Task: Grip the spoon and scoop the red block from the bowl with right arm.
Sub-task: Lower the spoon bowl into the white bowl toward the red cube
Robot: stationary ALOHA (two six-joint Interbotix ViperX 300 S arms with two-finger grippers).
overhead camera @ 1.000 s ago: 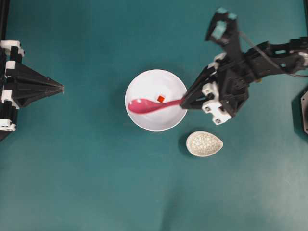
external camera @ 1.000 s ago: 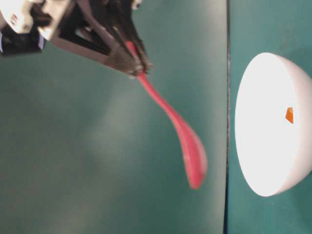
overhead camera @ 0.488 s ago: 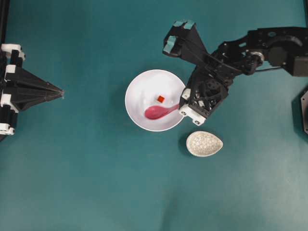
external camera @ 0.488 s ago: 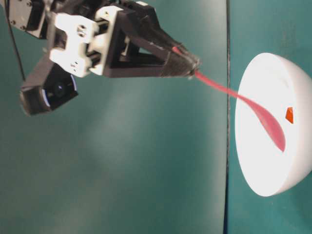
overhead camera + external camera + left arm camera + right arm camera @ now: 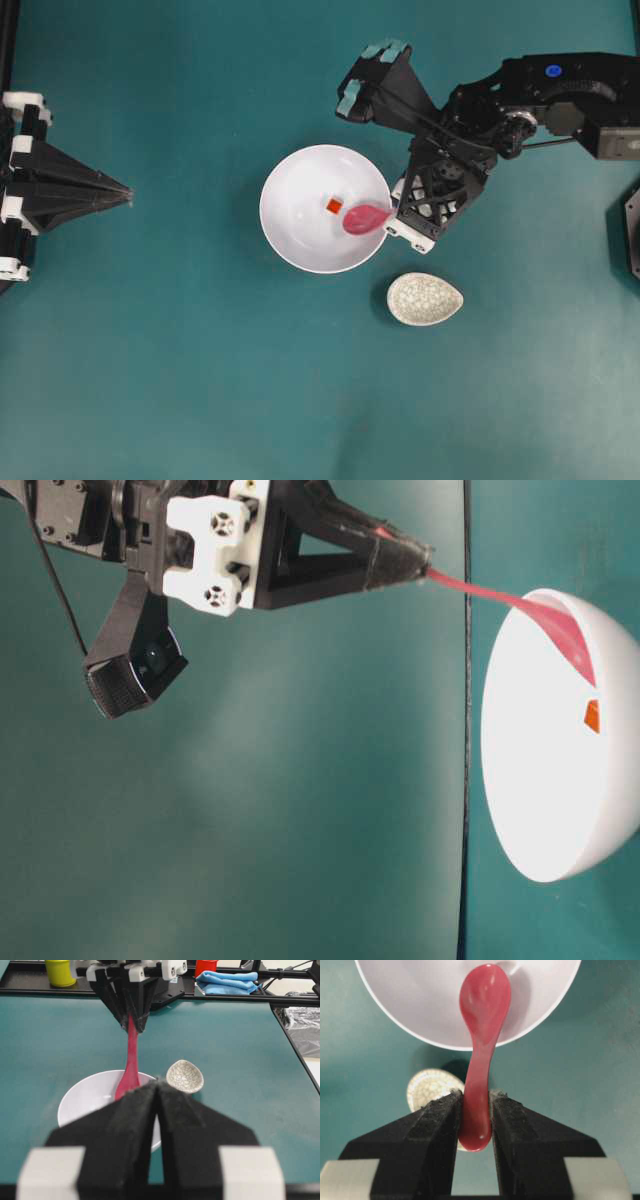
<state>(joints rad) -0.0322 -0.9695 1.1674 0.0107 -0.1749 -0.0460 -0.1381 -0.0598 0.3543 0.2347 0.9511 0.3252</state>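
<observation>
the right gripper (image 5: 474,1110) is clamped on the handle end of the pink-red spoon (image 5: 365,218), one black finger on each side. the spoon's scoop hangs inside the white bowl (image 5: 290,235), on its right side, and the red block (image 5: 334,205) lies near the bowl's middle, just left of the scoop and apart from it. the bowl sits about mid-table, with the small speckled dish (image 5: 425,298) just beyond its lower-right rim. the left gripper (image 5: 122,188) waits at the table's left edge with its tips pressed together, gripping nothing.

risk, as i judge it: the cube is tiny, so a flat or high pass could nudge it along the bowl floor. the hold is only at the handle's tip, so pressing down may twist the spoon or shove the bowl.
</observation>
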